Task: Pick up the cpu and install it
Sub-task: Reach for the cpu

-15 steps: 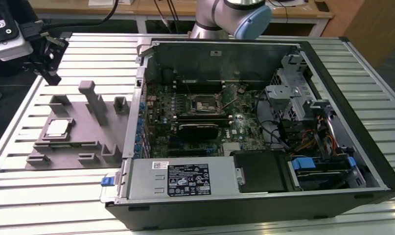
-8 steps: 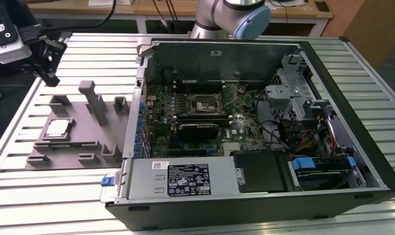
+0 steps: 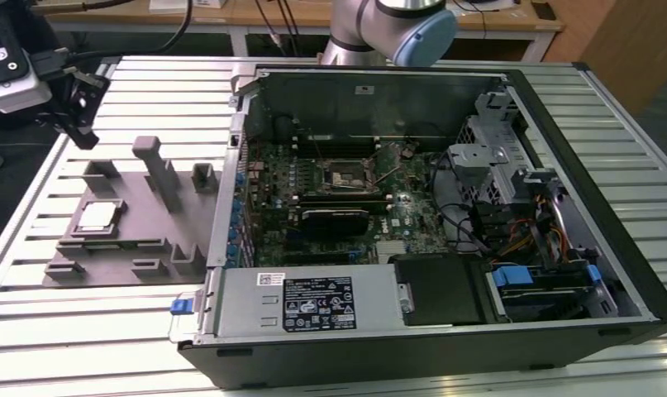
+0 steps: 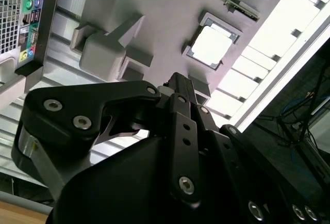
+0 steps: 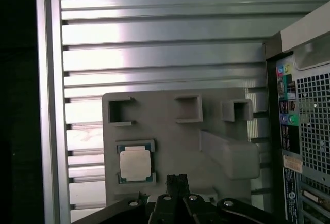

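The cpu (image 5: 135,163), a flat square chip with a pale shiny top, is seated in a grey fixture (image 5: 170,141) pocket, and the jaws of the gripper (image 5: 177,179) are seen clenched, empty, nearby.

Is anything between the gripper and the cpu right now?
Nothing visible. The cpu lies uncovered in its recess on the grey fixture, and the gripper hangs above the fixture with only open air between them.
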You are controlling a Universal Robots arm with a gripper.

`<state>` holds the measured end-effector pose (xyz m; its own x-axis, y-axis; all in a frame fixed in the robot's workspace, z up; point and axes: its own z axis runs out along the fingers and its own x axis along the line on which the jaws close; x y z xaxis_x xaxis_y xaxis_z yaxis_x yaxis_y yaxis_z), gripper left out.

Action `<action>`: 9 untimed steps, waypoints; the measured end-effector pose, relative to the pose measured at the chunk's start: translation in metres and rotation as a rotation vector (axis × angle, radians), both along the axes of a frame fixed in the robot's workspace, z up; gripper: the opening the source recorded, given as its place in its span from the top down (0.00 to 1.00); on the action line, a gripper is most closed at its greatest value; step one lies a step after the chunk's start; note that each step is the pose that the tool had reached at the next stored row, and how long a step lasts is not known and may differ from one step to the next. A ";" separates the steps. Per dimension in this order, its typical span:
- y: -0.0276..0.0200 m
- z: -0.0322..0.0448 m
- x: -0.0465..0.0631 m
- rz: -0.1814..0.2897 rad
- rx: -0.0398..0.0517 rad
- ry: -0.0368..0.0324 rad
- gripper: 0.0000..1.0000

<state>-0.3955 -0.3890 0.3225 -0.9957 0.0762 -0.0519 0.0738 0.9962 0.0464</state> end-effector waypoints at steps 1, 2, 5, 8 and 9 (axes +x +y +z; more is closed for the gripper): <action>0.0003 -0.0011 -0.001 0.000 -0.0001 0.0000 0.89; 0.0005 -0.0020 -0.002 0.000 -0.0001 0.0001 0.89; 0.0008 -0.0050 -0.004 0.000 0.0000 0.0000 0.89; 0.0010 -0.0079 -0.006 0.000 0.0000 -0.0001 0.89; 0.0010 -0.0089 -0.007 0.000 0.0000 -0.0001 0.89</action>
<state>-0.4021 -0.3880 0.3135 -0.9957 0.0762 -0.0520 0.0738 0.9962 0.0464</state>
